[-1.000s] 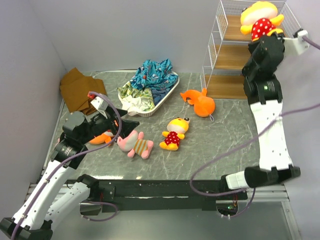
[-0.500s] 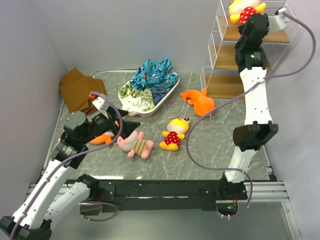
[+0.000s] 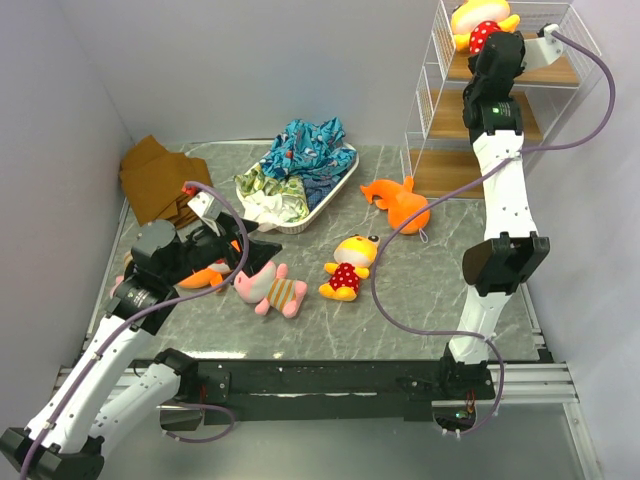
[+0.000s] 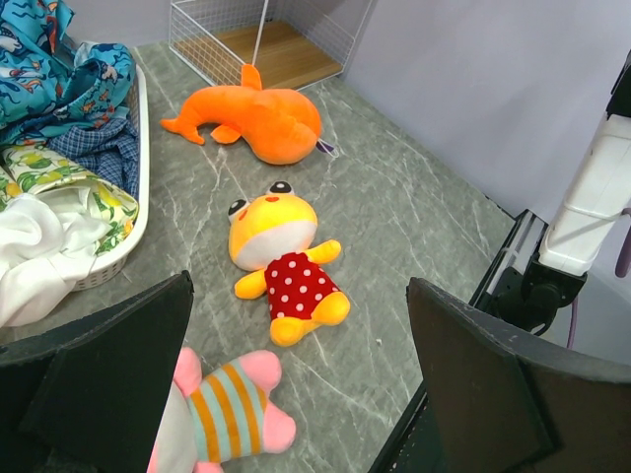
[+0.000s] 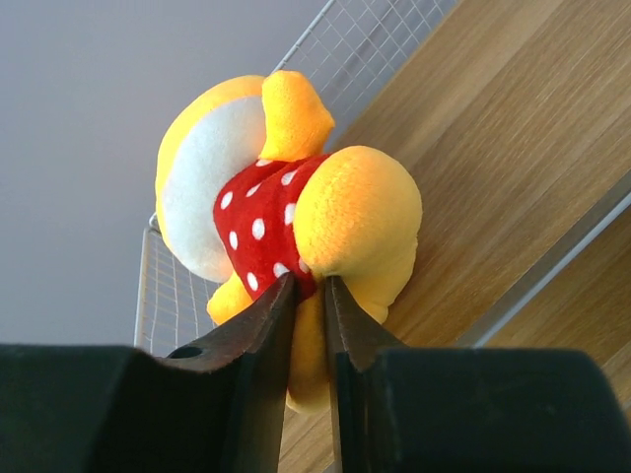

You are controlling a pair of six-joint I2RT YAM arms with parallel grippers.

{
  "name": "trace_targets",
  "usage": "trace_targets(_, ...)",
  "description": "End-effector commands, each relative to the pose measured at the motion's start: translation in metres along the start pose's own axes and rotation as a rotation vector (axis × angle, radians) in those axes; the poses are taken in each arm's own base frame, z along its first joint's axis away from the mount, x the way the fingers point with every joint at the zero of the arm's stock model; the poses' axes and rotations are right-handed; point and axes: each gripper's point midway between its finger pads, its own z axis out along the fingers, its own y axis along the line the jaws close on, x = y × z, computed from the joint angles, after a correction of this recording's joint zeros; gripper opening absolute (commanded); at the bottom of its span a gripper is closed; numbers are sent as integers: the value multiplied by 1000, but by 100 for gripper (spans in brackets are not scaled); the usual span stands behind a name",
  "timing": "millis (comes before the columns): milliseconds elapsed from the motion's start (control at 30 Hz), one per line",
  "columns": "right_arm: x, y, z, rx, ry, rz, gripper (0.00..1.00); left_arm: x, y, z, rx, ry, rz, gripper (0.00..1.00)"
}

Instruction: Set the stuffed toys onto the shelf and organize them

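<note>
delivery nearly done: right gripper has carried the yellow toy onto the shelf's top board, near its left edge; jaws a sliver apart, plush pinched between. left gripper gapes, empty.

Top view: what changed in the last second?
Right arm reached down and back, carrying the yellow toy from the shelf's front edge to its top board. Right claw still pinches the toy's leg. Left arm, open left claw and floor toys stayed roughly put.

Fuzzy plush toy on matt wooden shelf.
</note>
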Motion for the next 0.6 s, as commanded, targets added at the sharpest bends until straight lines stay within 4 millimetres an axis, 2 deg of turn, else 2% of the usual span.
trace_targets(0,-35,19,-11,-56,-59,73,26,-6,-2,-1,7,-23,30,96)
trace_targets(67,-44,24,-18,-77,-64,91,27,-4,-2,0,7,-17,29,97)
trace_targets(167,-48,26,-24,-89,-58,100,39,-5,-3,-1,10,-18,27,96)
trace_targets(333,-55,29,-32,-100,-53,95,52,-6,-3,-2,5,-23,32,96)
trace_targets(467,-67,31,-39,-104,-60,66,60,-6,-2,-3,0,-27,33,96)
trace_targets(567,-78,38,-54,-140,-51,43,65,-6,-2,-3,-4,-25,33,96)
